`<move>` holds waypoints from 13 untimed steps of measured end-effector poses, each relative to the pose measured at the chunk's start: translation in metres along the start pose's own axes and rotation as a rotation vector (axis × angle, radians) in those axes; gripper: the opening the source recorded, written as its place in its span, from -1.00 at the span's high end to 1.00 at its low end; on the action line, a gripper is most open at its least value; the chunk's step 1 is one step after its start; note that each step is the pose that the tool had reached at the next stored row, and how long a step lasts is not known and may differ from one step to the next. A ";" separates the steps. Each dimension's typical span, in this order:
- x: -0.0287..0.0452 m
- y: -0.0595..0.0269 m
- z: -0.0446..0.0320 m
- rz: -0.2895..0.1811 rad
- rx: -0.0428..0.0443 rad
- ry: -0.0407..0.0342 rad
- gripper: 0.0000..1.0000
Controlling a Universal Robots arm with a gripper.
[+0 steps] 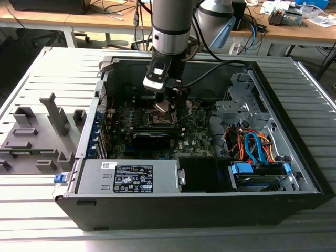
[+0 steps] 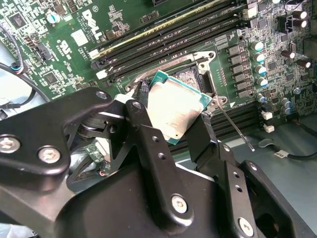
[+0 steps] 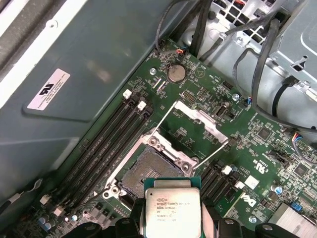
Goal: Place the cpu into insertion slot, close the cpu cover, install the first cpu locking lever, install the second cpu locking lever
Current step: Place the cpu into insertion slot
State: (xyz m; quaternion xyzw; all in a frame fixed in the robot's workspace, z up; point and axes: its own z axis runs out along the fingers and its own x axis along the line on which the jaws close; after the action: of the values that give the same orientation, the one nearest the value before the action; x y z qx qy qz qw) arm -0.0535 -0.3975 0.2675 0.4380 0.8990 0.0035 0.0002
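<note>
My gripper (image 2: 174, 113) is shut on the cpu (image 2: 176, 104), a small square chip with a pale metal top, held by two opposite edges between the black fingers (image 2: 143, 101). The chip hangs tilted just above the insertion slot (image 3: 148, 171), a dark square socket with a silvery rim on the green motherboard. In the first wrist view the cpu (image 3: 171, 208) sits at the slot's near edge. The cpu cover (image 3: 198, 119) stands flipped open beyond the slot, with thin wire levers raised beside it. In the exterior view the gripper (image 1: 165, 101) is deep inside the open computer case.
Long black memory slots (image 3: 104, 144) run beside the socket. The case wall (image 1: 173, 68) is close behind the arm. A drive cage with orange and blue cables (image 1: 252, 144) fills the exterior view's right, the power supply (image 1: 131, 176) the front. Grey fixtures (image 1: 42, 131) stand outside the case.
</note>
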 end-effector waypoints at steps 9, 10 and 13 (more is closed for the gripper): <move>0.0000 0.0000 0.0002 0.025 0.0001 -0.0003 -0.08; 0.0000 0.0000 0.0003 0.027 0.0001 -0.0003 -0.08; 0.0000 0.0000 0.0004 0.039 0.0001 -0.0005 -0.08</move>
State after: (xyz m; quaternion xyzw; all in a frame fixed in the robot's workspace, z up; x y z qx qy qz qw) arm -0.0535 -0.3975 0.2671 0.4556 0.8902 0.0034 0.0004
